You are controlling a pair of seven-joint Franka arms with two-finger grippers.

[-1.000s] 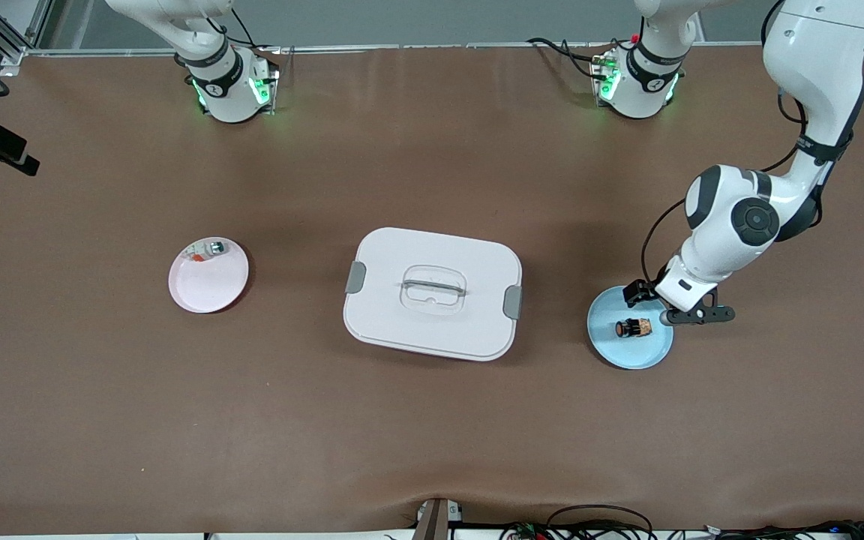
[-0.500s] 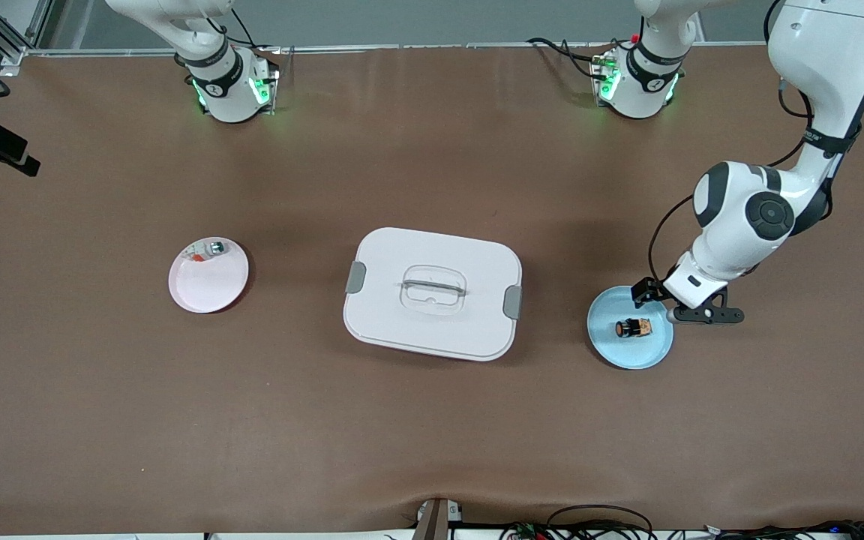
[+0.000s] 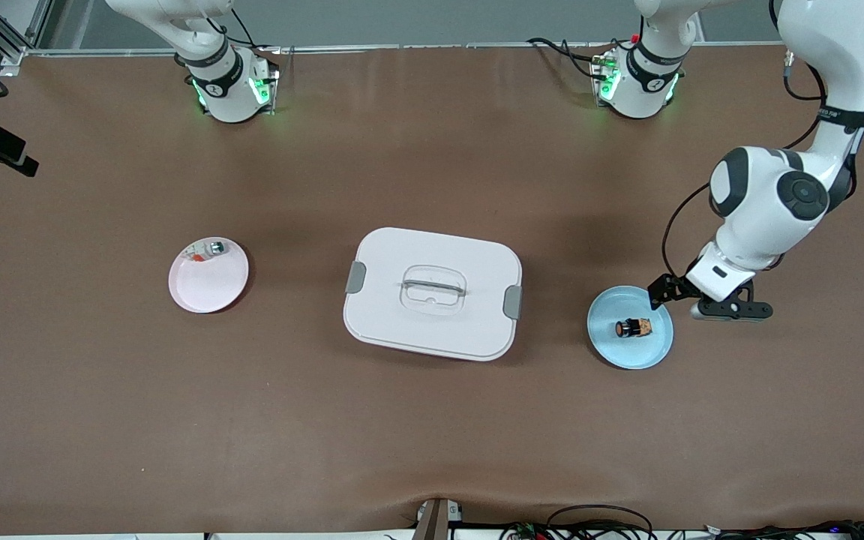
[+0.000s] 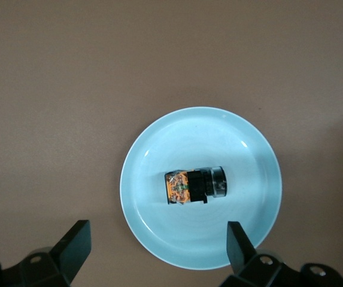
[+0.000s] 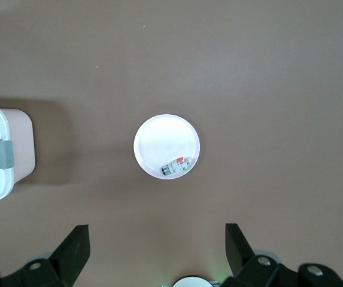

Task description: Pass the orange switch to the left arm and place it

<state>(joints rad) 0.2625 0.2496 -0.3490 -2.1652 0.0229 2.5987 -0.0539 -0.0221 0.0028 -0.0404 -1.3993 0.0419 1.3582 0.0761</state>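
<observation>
**Desk:** Walk me across the table, starting at the right arm's end.

**Operator:** I have a pink plate [image 3: 208, 274] there, with a pale grey-white part [image 3: 205, 251] lying on its rim side farthest from the front camera. The right arm waits high up; I see only its base and gripper fingers in the front view. Its wrist camera looks straight down on that plate, and the right gripper [image 5: 157, 254] has its fingers spread wide with nothing between them.

**Desk:** And the middle?

**Operator:** The box [image 3: 433, 292] sits mid-table, lid on, a grey clip on each short side.

**Desk:** Where is the switch?

**Operator:** The orange switch [image 3: 633, 328] lies on its side near the centre of the blue plate [image 3: 616, 352], toward the left arm's end, well apart from the box.

**Desk:** The left hand?

**Operator:** The left gripper [image 3: 704, 300] hangs over the plate's edge and the bare table just beside it. From its wrist camera I see the fingers [image 4: 238, 244] set wide apart, empty, the switch clear of both.
</observation>
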